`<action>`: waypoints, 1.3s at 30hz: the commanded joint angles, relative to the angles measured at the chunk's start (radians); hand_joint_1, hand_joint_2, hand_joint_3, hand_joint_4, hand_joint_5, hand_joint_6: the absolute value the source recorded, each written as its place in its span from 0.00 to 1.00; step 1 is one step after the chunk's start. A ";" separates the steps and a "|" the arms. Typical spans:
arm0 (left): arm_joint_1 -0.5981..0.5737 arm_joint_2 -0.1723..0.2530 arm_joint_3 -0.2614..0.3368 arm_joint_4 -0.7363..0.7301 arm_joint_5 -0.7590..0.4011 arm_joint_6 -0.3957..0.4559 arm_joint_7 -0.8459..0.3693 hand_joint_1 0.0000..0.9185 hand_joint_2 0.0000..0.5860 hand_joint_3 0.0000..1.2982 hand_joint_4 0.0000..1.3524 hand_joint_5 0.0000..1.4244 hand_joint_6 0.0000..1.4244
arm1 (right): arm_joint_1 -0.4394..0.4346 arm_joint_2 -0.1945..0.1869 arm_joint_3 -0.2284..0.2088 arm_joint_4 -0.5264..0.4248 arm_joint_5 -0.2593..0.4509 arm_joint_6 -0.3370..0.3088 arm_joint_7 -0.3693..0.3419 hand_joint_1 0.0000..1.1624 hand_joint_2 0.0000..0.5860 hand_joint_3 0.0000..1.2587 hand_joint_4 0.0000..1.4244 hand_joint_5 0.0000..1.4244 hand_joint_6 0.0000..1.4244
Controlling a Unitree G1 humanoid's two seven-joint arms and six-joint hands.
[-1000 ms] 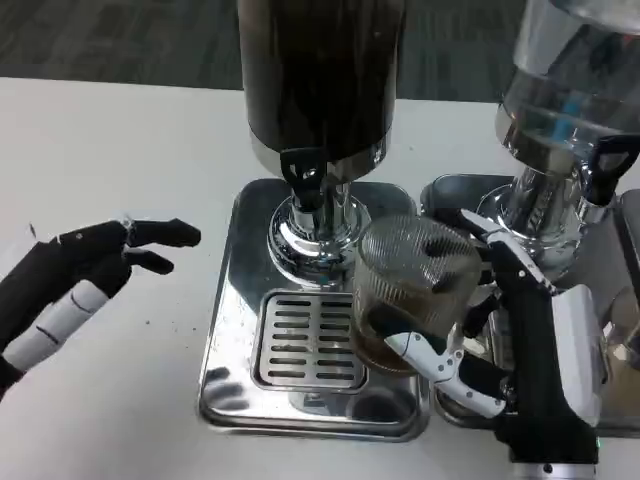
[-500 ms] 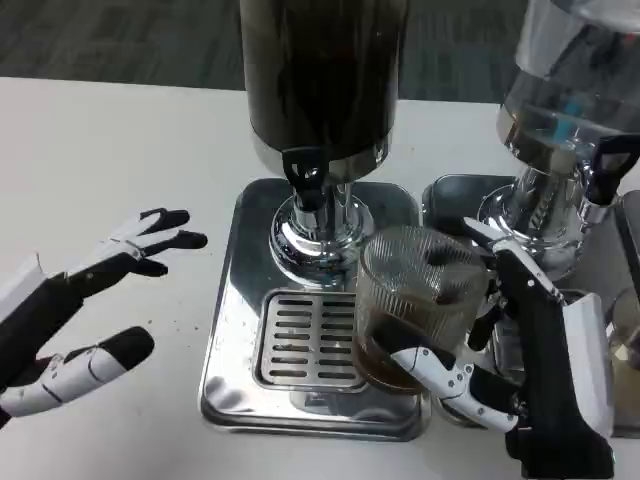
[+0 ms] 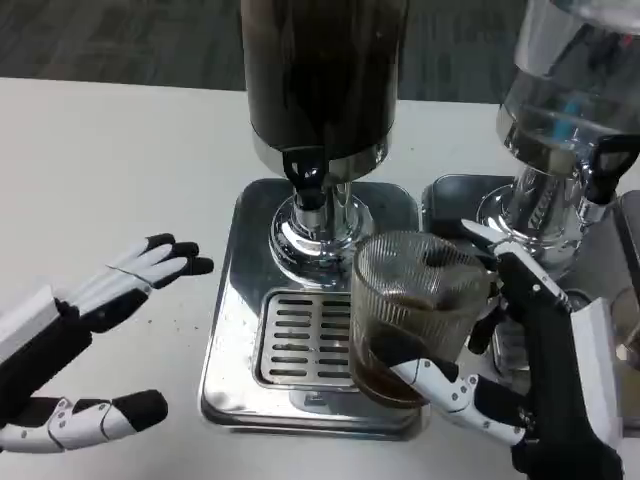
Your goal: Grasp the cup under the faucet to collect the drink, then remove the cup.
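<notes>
Head view: right hand (image 3: pixel 520 385) is gripping the cup (image 3: pixel 415 310), drawing it right of the faucet (image 3: pixel 308 180), off the tray (image 3: pixel 225 330); drink collected, removal underway. Left hand (image 3: pixel 80 345) is spreading wide.

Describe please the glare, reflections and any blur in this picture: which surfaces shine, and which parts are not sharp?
Head view: the steel drip tray and the chrome base under the dark dispenser show bright reflections; the ribbed glass cup, held by the right hand, looks hazy, with dark liquid at its bottom; the left hand is slightly soft; lighting is even, shadows faint.
</notes>
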 commanded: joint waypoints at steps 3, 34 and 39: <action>0.024 0.027 -0.034 -0.001 0.006 -0.008 0.036 0.00 0.20 0.08 0.00 0.00 0.11 | 0.001 0.011 -0.005 -0.028 0.014 -0.051 -0.010 0.62 0.37 0.43 0.47 0.61 0.79; 0.084 0.068 -0.108 -0.046 -0.016 -0.015 0.087 0.00 0.21 0.07 0.00 0.00 0.11 | 0.121 0.006 -0.005 -0.130 0.025 -0.101 0.032 0.65 0.34 0.45 0.48 0.64 0.82; 0.083 0.071 -0.116 -0.050 -0.024 -0.007 0.084 0.00 0.21 0.07 0.00 0.00 0.11 | 0.141 0.012 -0.002 -0.159 0.030 -0.106 0.041 0.65 0.34 0.45 0.48 0.64 0.82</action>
